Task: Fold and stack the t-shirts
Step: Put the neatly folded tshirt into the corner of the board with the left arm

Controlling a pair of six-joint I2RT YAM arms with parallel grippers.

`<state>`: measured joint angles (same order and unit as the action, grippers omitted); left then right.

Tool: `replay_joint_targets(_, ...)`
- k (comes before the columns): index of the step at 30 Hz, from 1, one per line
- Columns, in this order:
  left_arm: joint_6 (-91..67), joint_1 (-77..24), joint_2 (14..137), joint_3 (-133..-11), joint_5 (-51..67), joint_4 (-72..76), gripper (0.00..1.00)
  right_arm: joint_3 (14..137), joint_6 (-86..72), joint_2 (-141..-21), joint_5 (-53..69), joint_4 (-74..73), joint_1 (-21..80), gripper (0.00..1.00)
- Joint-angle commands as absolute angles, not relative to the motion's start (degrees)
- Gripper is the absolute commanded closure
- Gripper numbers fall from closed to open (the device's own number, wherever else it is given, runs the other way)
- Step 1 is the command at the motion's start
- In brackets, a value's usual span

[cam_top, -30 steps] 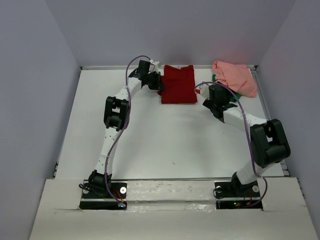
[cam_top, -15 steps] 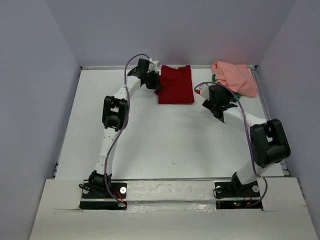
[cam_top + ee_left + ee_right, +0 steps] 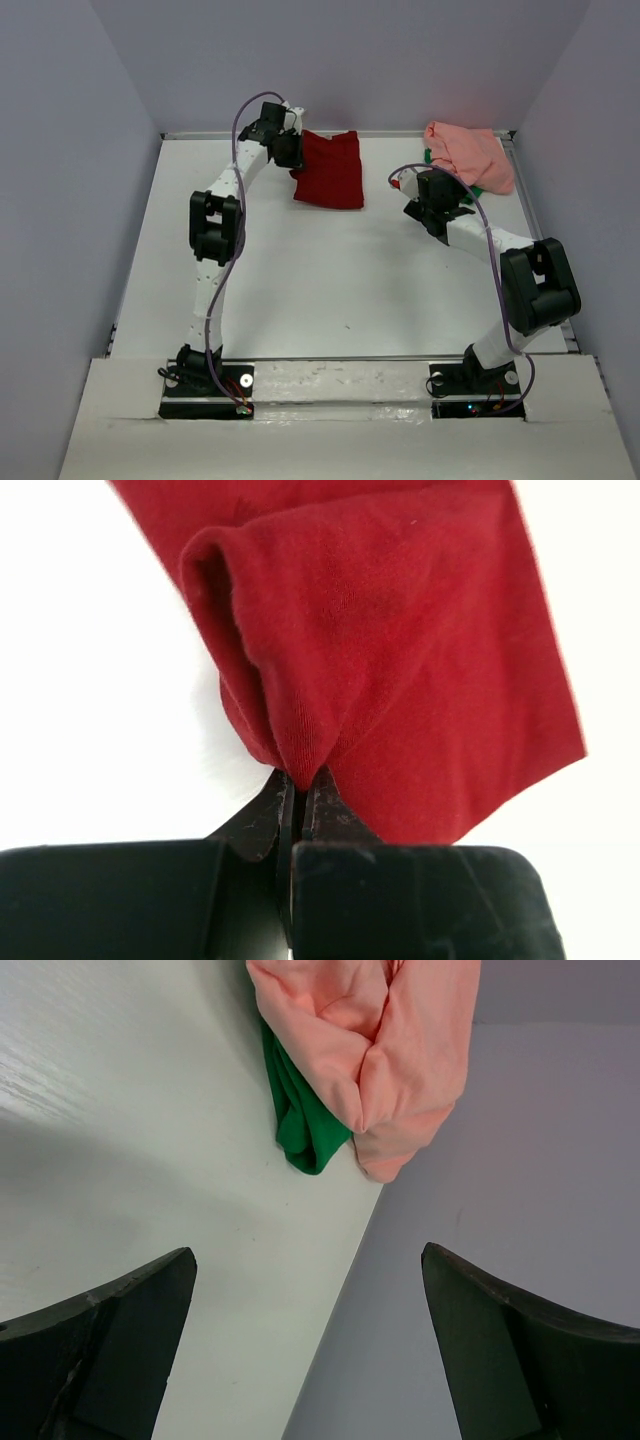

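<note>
Dark red t-shirt [image 3: 330,170] pinched by the left gripper [image 3: 297,785] near the table's [image 3: 300,280] far edge.
The left arm stretched out long to the table's far edge, its jaws clamped tight on a bunched fold of the shirt's edge. The right arm was bent, and the right gripper [image 3: 308,1252] was spread wide and held nothing. It faced the table's far right corner, where the salmon pink t-shirt [image 3: 468,155] lay crumpled over green fabric [image 3: 300,1125].

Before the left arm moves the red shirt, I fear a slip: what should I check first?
1. Left tool shut on red shirt: ok.
2. Red shirt lying flat: not ok, bunched at the pinch.
3. Right tool open and holding nothing: ok.
4. Pink shirt folded: not ok, crumpled over green cloth.
5. Red shirt apart from pink shirt: ok.
6. How many layers the left tool pinches: cannot tell.
</note>
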<state>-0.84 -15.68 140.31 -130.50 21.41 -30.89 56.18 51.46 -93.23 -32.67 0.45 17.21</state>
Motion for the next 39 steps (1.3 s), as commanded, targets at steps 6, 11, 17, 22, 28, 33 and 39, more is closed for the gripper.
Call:
replay_joint_targets(6, 3.07, -13.19, 128.50, -127.01, 14.25, -35.24, 1.00, 56.96, 48.96, -90.97, -31.55, 0.09, 16.79, 0.00)
replay_joint_targets(11, 4.30, -11.87, 124.98, -122.00, 11.60, -35.86, 1.00, 55.99, 48.43, -88.60, -31.20, 0.00, 16.79, 0.00)
replay_joint_targets(17, 5.98, -10.29, 122.34, -116.72, 6.69, -37.70, 1.00, 54.93, 46.68, -86.31, -29.36, -3.95, 16.79, 0.00)
replay_joint_targets(22, 5.89, -7.83, 122.96, -116.72, 4.04, -42.10, 1.00, 53.70, 45.62, -86.13, -29.18, -4.39, 16.79, 0.00)
replay_joint_targets(28, 6.24, -4.49, 120.85, -113.99, 2.63, -40.78, 1.00, 53.61, 43.77, -86.31, -28.21, -5.80, 16.79, 0.00)
replay_joint_targets(33, 6.15, -1.41, 121.03, -114.35, 1.76, -40.52, 1.00, 53.18, 42.89, -85.87, -27.86, -6.42, 16.79, 0.00)
replay_joint_targets(39, 6.77, 2.80, 122.61, -114.79, 0.53, -40.87, 1.00, 52.21, 42.10, -85.96, -27.77, -6.68, 16.79, 0.00)
